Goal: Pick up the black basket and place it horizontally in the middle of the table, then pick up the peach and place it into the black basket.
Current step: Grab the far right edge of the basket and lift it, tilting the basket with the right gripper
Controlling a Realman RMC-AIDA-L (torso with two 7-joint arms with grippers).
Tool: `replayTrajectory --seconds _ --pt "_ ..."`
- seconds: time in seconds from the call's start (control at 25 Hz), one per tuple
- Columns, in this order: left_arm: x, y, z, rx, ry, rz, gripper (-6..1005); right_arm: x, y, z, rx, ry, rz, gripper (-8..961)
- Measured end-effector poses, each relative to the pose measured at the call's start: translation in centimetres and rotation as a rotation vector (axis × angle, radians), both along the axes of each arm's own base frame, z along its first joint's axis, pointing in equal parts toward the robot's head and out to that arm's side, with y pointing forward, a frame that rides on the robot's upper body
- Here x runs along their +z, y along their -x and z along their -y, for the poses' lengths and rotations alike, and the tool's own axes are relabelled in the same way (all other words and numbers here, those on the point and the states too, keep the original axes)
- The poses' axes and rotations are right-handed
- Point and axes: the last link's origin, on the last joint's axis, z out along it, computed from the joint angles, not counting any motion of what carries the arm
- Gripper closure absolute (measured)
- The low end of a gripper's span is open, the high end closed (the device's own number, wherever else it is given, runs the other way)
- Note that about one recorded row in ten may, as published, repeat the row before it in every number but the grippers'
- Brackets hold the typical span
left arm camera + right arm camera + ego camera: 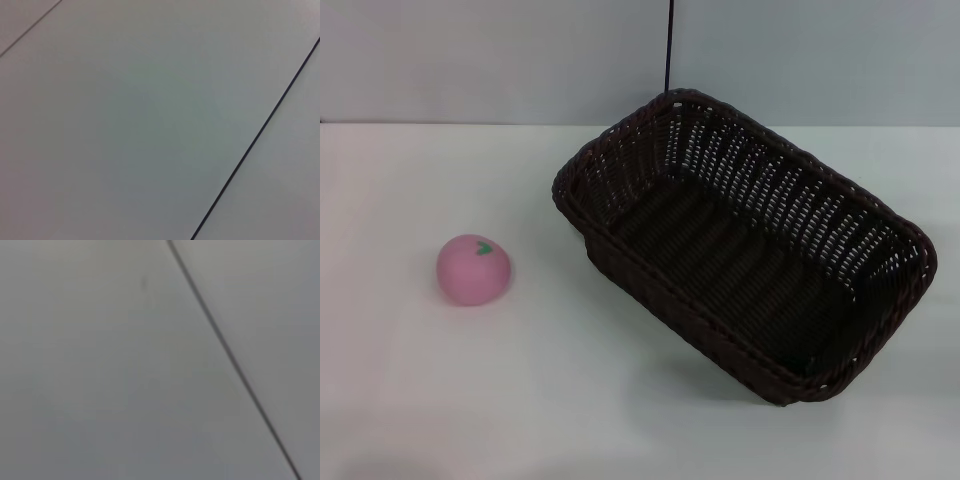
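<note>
The black basket [750,250] sits on the white table [570,400] right of the middle, turned diagonally, its long axis running from far middle to near right. It is empty. The pink peach [475,270] with a small green leaf lies on the table at the left, well apart from the basket. Neither gripper shows in the head view. The left wrist and right wrist views show only plain grey surface crossed by a thin dark line.
A grey wall [470,60] stands behind the table's far edge, with a thin dark vertical line [670,45] above the basket. Bare tabletop lies between the peach and the basket and along the near edge.
</note>
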Motion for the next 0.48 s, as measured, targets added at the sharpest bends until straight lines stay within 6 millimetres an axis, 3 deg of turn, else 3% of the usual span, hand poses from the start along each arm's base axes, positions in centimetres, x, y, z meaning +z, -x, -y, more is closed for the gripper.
replayTrajectory --seconds 0.04,0.2,0.24,0.36,0.48 --pt "0.0 0.0 0.0 0.000 0.000 0.003 715 0.1 0.0 0.2 -0.004 -0.027 -0.026 185" --pt "-0.1 0.2 0.0 0.010 0.007 0.010 477 0.6 -0.1 0.5 0.010 -0.047 -0.116 186" --pt "-0.1 0.2 0.0 0.012 0.008 0.011 461 0.6 -0.1 0.5 0.010 -0.047 -0.116 186" --pt "-0.2 0.4 0.0 0.022 0.016 0.015 411 1.7 0.2 -0.1 0.089 0.073 -0.127 187" --pt "-0.3 0.4 -0.2 0.029 0.023 0.019 395 4.1 1.5 -1.8 0.206 0.356 -0.057 183"
